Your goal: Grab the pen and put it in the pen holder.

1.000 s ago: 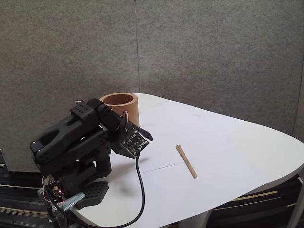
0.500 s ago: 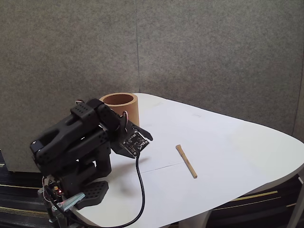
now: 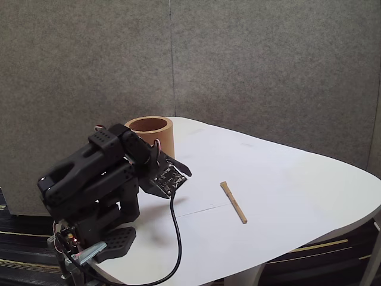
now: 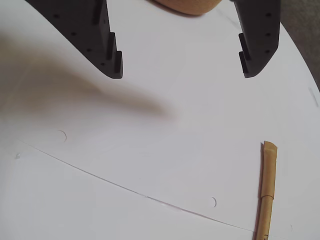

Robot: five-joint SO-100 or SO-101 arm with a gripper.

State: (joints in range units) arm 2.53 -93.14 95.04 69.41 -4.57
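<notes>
The pen [image 3: 233, 202] is a thin tan stick lying flat on the white table, to the right of the folded black arm in the fixed view. The wrist view has the pen [image 4: 266, 195] at the lower right. The pen holder [image 3: 150, 138], a wide orange-brown cup, stands upright behind the arm; its base [image 4: 187, 6] peeks in at the top edge of the wrist view. My gripper [image 4: 180, 75] is open, its two black fingers [image 4: 107, 55] wide apart above bare table with nothing between them. In the fixed view the gripper [image 3: 176, 171] hangs low, left of the pen and apart from it.
A black cable [image 3: 177, 238] loops from the gripper down to the table's front edge. The arm's base [image 3: 98, 238] sits at the table's left corner. The white table [image 3: 286, 179] has a rounded edge on the right, with grey partition walls behind.
</notes>
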